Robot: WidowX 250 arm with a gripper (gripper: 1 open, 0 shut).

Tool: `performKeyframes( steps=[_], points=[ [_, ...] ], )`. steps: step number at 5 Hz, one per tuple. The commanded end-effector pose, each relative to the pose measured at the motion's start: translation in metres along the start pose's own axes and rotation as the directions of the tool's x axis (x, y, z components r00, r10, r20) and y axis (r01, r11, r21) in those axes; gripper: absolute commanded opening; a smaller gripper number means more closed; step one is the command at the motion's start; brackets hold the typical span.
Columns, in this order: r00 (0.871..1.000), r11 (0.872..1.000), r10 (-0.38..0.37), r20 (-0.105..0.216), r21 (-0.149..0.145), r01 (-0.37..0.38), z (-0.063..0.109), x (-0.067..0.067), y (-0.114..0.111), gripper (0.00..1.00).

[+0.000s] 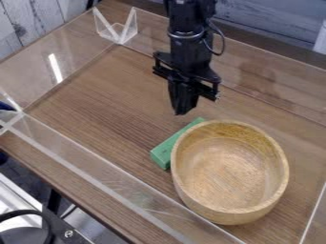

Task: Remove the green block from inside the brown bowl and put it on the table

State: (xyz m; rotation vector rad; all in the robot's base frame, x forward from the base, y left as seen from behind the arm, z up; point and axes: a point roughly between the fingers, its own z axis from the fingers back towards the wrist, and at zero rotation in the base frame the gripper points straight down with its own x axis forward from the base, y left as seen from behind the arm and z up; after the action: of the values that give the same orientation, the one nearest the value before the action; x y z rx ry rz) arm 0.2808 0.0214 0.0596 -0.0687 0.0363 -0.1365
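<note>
Single overhead-angled view of the workspace. The green block lies flat on the table, outside the brown bowl — it sits against the bowl's outer wall on the upper-left side as pictured, one end tucked close to the rim, the other angled down and left toward the near acrylic wall. Whether block and bowl actually touch cannot be told for sure; they are at least just beside one another.

The bowl stands upright at lower right, light tan, grain visible inside, nothing in it.

The gripper hangs point-down from the black arm, above and slightly behind the block. Its two dark fingers are pressed together with no gap showing between them, and nothing is pinched there. The fingertips are clear of the block — a strip of bare wood grain shows between the tips and the block's upper end.

Clear acrylic walls edge the tabletop; the near one runs diagonally across the lower left. A small clear acrylic stand sits at the far edge, upper left, well apart from the arm and bowl.
</note>
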Motion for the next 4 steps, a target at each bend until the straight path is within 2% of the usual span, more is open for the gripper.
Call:
performKeyframes(
  steps=[1, 4],
  points=[
    [0.998, 1.000, 0.006, 0.065, 0.017, -0.007, 0.0187, 0.0030, 0.0034, 0.00],
    [0.999, 1.000, 0.021, 0.046, 0.016, -0.022, 0.0119, -0.0027, 0.0077, 0.00]
  ],
)
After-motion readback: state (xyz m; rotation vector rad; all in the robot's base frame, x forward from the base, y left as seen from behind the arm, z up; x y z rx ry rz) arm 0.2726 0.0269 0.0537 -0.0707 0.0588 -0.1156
